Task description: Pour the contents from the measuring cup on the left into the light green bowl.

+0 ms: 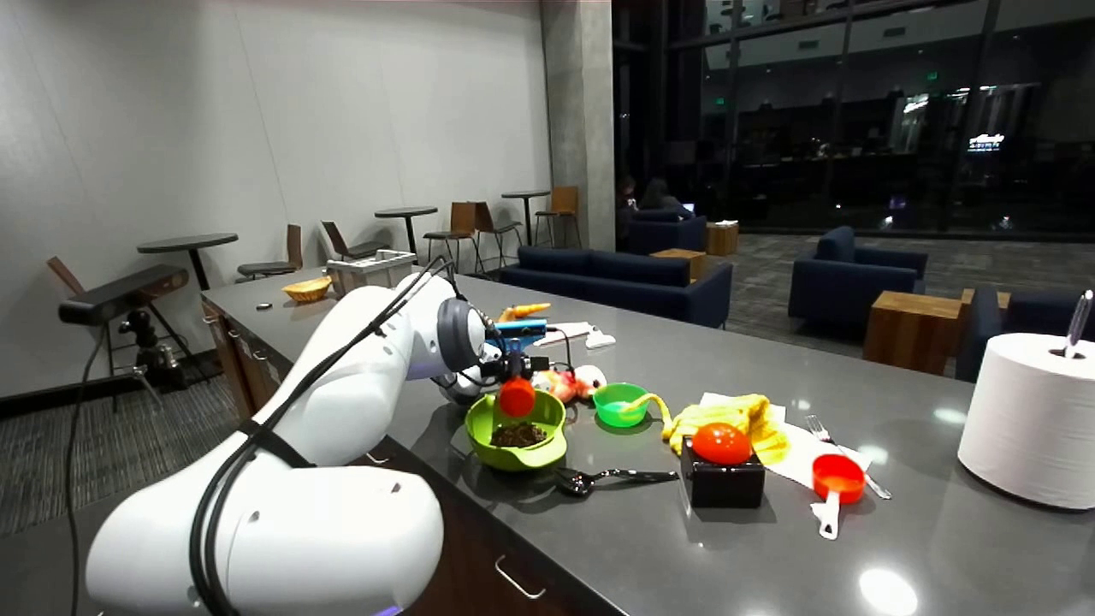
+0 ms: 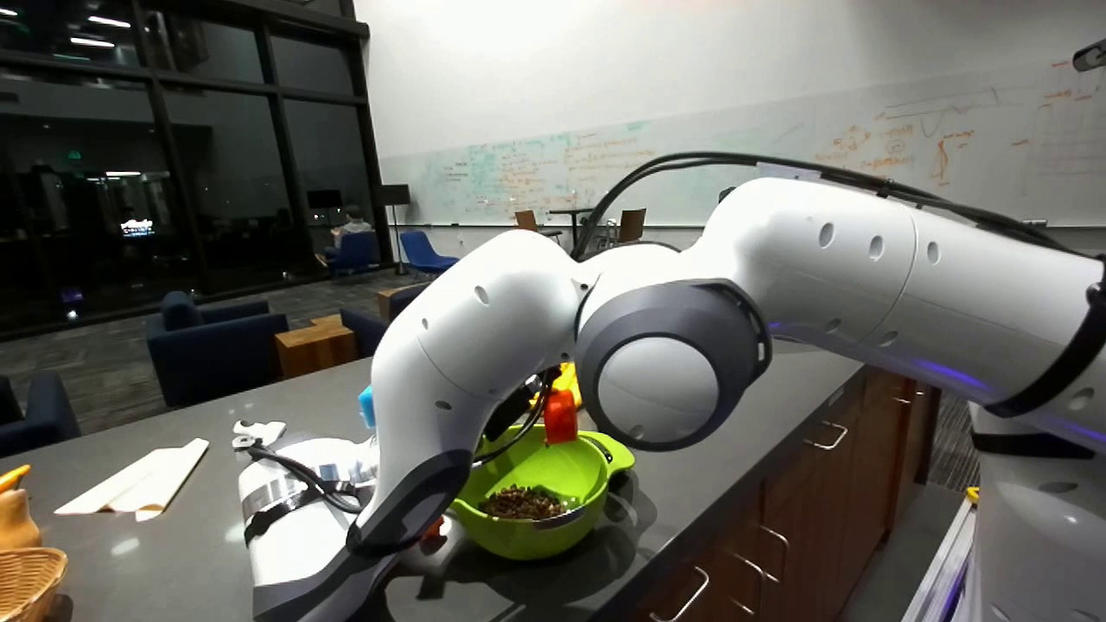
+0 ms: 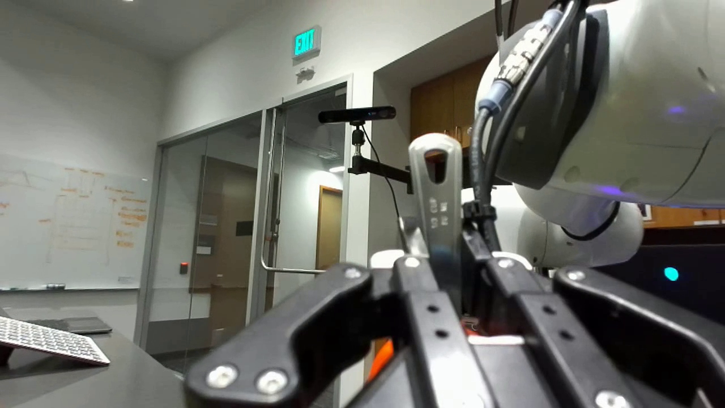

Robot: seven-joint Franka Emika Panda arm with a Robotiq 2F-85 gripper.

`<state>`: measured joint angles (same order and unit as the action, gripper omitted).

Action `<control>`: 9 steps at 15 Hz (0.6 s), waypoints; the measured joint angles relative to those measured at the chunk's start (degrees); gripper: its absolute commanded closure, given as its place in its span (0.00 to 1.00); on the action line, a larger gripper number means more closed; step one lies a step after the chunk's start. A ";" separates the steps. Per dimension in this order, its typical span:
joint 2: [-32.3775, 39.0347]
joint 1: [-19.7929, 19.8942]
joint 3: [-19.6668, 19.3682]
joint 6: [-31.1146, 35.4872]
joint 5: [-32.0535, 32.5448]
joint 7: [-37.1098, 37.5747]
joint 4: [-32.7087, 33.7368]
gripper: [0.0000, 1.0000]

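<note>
Measuring cup (image 1: 517, 398) sideways over lt-grn bowl (image 2: 531, 540), handle (image 3: 436, 232) btwn fingers (image 3: 436, 320), arm (image 1: 359, 415) bent

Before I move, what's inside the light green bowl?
The light green bowl holds a heap of dark brown bits, visible in both exterior views. What, if anything, lies beneath that heap is covered; the bits hide the bowl's floor there.

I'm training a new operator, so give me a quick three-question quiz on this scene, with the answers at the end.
1. Pick one. The gripper grips: a) a fork; b) a red cup; c) a napkin.
2. True or false: the spoon lies on the counter.
3. What does the lime bowl contain?

Key: 1 b; 2 true; 3 brown bits, too small to identify.
</note>
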<state>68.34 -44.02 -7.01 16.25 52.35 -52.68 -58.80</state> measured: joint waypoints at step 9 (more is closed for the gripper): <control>2.36 -1.47 -1.84 0.00 6.14 -9.70 2.16 0.96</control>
<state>70.70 -45.48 -8.84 16.25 58.48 -62.38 -56.64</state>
